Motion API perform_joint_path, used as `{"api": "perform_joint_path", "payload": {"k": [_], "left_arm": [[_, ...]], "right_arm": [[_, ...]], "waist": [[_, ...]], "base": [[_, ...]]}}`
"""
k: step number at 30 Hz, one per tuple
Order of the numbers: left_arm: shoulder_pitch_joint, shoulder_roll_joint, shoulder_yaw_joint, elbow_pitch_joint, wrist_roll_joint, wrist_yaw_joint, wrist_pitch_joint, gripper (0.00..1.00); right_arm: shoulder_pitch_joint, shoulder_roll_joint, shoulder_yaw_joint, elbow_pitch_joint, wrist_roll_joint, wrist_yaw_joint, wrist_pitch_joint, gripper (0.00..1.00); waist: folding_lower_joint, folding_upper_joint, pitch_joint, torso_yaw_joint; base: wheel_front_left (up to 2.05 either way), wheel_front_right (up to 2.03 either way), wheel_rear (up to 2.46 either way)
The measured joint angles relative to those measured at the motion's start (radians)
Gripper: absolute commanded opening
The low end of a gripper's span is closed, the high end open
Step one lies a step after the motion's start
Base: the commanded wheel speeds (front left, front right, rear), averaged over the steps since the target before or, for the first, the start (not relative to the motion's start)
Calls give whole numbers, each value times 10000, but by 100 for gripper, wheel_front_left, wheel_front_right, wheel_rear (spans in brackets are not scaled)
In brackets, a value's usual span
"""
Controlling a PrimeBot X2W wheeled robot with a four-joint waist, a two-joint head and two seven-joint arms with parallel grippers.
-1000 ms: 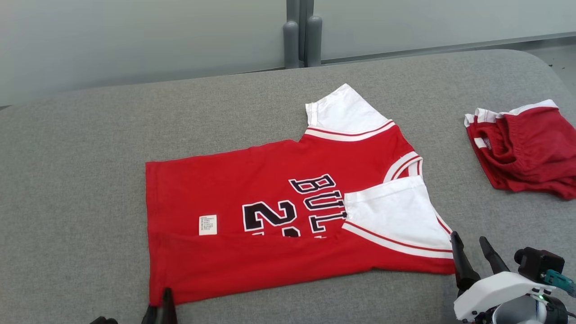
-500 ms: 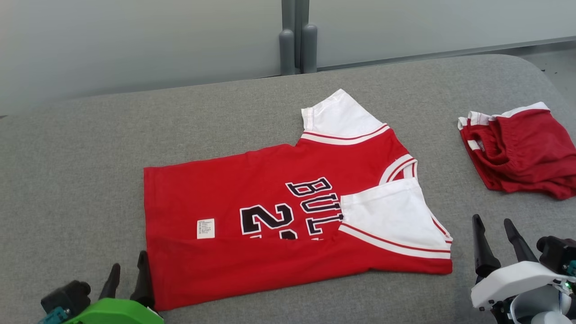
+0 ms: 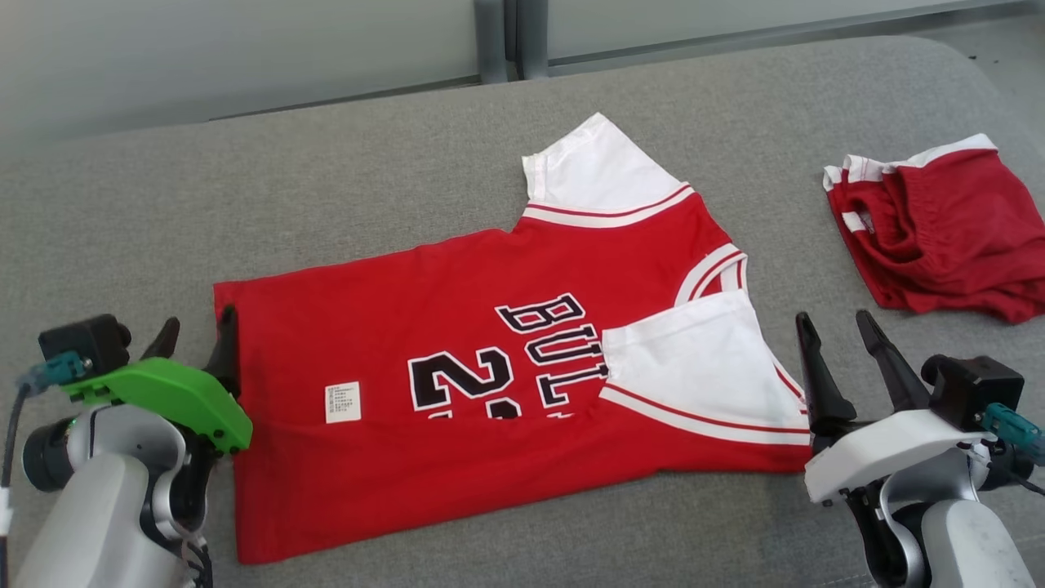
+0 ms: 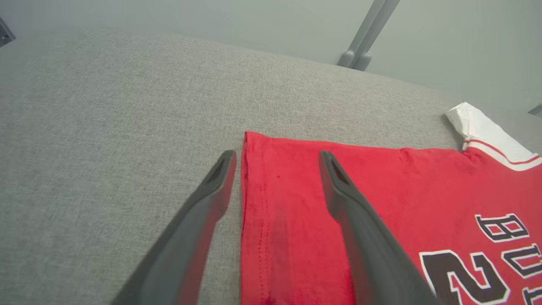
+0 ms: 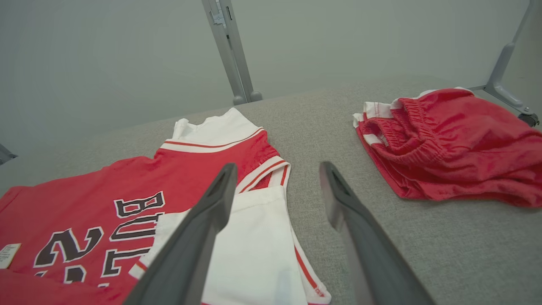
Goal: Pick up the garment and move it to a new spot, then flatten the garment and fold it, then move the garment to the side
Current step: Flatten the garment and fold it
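Note:
The garment [image 3: 490,343] is a red jersey with white sleeves and black lettering, lying flat on the grey table [image 3: 326,188], its near long edge folded over onto the front. My left gripper [image 3: 198,318] stands open at the hem's left edge. In the left wrist view the left gripper [image 4: 277,153] straddles that edge of the garment [image 4: 402,186], one finger over cloth, one over the table, nothing held. My right gripper [image 3: 834,320] is open just right of the near white sleeve. The right wrist view shows the right gripper [image 5: 277,165] beside the garment [image 5: 84,190].
Folded red shorts [image 3: 947,237] with white trim lie at the table's right side, a little beyond my right gripper, and appear as red shorts [image 5: 449,140] in the right wrist view. A grey post and pale wall stand behind the table's far edge.
My left gripper has let go of the hem's near corner, opened, and moved up along the hem's left edge. The right gripper has also come further into view. The camera has shifted.

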Motion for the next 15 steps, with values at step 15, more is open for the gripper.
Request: {"api": "perform_joint_path", "payload": {"k": [15], "left_arm": [[-2897,468,-573,3196,533,-458,880,100]], "right_arm": [[-689,-6,516,-188,-25,0,-46,100]], "waist": [[0,0,1597,-619]], "base": [[0,0,0]]}}
